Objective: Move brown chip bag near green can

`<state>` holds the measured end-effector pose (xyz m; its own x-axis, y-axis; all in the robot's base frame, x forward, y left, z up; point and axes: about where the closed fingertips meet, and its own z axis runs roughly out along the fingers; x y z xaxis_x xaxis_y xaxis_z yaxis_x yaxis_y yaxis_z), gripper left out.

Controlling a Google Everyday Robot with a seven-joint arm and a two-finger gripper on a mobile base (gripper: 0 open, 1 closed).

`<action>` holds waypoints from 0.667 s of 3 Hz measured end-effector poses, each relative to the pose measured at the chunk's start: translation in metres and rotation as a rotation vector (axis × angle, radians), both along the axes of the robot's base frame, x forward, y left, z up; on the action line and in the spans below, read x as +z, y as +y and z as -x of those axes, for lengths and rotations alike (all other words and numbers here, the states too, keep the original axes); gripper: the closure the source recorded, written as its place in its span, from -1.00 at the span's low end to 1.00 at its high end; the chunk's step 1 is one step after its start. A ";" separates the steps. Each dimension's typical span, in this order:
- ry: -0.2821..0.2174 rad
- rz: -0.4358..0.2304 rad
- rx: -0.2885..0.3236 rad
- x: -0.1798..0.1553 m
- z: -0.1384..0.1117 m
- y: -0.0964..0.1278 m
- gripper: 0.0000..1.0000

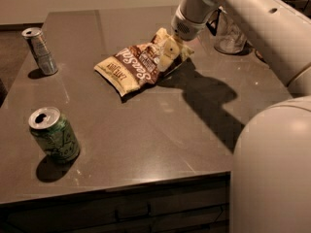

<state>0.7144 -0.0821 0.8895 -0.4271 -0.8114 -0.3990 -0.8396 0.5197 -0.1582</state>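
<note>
The brown chip bag [133,67] lies near the middle of the dark table [160,130], with its right end raised. My gripper [169,54] comes down from the upper right and is open at that raised right end. The green can [54,135] stands upright at the front left of the table, well apart from the bag.
A slim silver-grey can [41,51] stands at the back left. A clear glass container [228,35] stands at the back right behind my arm. My arm's large white body [272,169] fills the lower right. The table's front edge [121,186] is close.
</note>
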 end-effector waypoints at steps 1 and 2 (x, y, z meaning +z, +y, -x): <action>0.026 0.008 0.014 -0.008 -0.002 0.003 -1.00; 0.040 -0.005 0.043 -0.008 -0.002 0.014 -0.63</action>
